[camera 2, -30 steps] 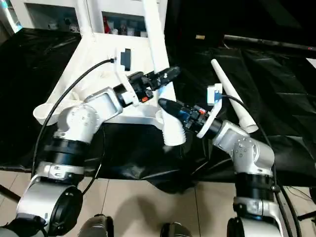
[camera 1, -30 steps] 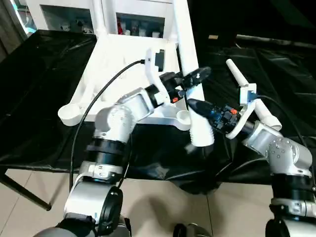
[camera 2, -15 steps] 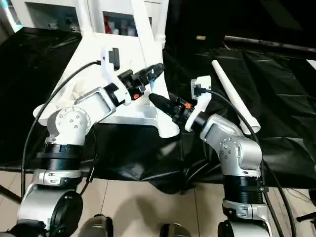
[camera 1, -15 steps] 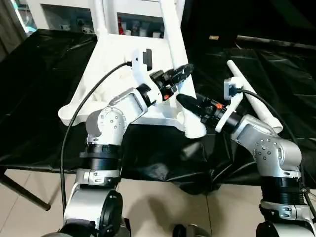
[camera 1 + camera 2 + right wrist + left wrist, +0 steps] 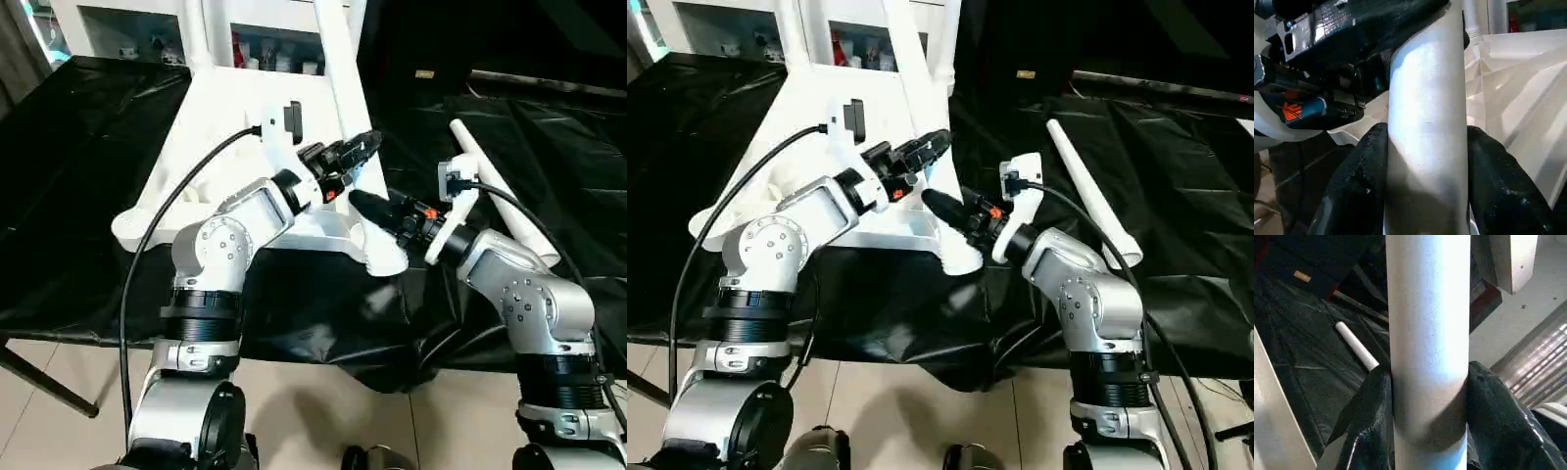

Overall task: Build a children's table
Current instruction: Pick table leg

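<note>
The gripped leg [image 5: 338,73] runs past the frame top.

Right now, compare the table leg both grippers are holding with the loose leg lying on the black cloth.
The held leg is held tilted in the air beside the tabletop's near corner socket; the loose leg lies flat on the black cloth. The left gripper and the right gripper are shut on the held leg; nothing touches the loose leg. Both are long white tapered tubes.
</note>
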